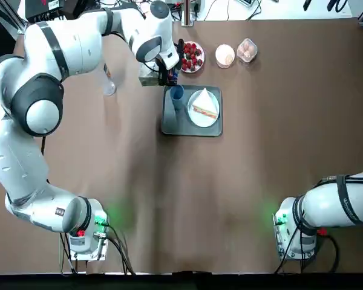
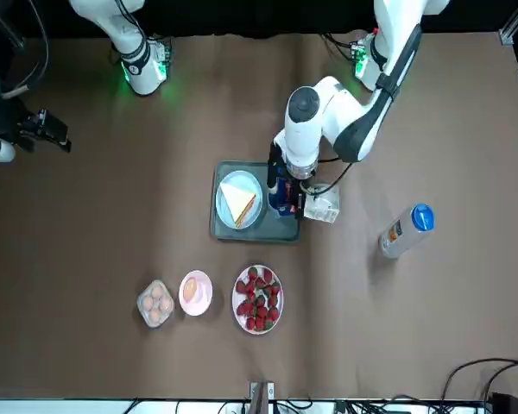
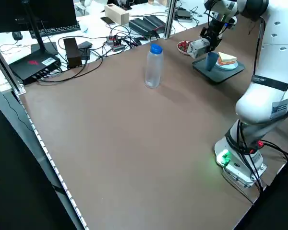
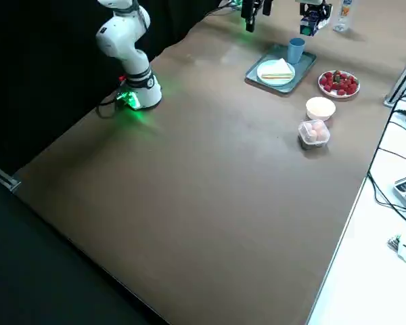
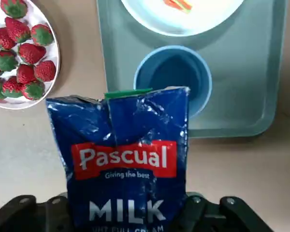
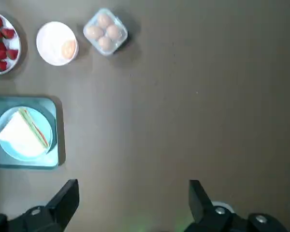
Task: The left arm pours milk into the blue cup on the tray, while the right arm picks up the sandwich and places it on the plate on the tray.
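My left gripper (image 1: pixel 167 71) is shut on a blue milk carton (image 5: pixel 128 159), which is tipped with its open top over the blue cup (image 5: pixel 174 79). The cup (image 1: pixel 176 93) stands at the far left corner of the grey tray (image 1: pixel 169 125). Beside it on the tray a triangular sandwich (image 1: pixel 204 106) lies on the white plate (image 1: pixel 196 118). No milk stream shows. My right gripper (image 6: pixel 133 198) hangs open and empty, high over bare table to the right of the tray, which shows in its wrist view with the sandwich (image 6: pixel 24 133).
Behind the tray are a plate of strawberries (image 1: pixel 192 56), a small bowl holding an egg (image 1: pixel 225 55) and a clear box of eggs (image 1: pixel 247 50). A water bottle with a blue cap (image 2: pixel 406 230) stands to the tray's left.
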Robot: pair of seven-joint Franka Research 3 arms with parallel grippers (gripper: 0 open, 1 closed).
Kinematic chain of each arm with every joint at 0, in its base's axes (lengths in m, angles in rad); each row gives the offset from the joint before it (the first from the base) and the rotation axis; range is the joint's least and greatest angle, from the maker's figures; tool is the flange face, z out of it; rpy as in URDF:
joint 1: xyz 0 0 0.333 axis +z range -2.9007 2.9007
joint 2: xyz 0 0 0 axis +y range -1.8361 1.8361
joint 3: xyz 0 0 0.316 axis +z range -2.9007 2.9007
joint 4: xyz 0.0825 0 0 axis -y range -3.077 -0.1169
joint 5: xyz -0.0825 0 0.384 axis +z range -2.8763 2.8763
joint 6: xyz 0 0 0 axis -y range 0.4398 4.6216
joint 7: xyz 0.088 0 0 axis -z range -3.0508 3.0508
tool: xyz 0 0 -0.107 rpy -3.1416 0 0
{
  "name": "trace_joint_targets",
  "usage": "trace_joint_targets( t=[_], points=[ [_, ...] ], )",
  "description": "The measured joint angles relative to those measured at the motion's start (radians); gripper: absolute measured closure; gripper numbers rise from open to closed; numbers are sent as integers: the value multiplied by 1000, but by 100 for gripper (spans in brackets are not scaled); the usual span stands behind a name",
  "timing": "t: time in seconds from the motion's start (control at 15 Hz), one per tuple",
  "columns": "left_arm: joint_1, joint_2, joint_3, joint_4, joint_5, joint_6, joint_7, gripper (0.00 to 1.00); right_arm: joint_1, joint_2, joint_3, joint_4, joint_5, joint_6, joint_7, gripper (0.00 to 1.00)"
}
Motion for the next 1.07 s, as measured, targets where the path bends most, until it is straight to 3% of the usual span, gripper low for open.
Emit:
trace_joint_targets(
  t=[0.33, 1.07],
  points=[
    [-8, 17, 2, 0, 76, -29, 1, 50, -1, -1, -4, -20, -3, -16, 2, 0],
    [-15, 25, 2, 0, 83, -42, 8, 49, -15, -34, -9, -15, -14, 22, 2, 0]
  ],
)
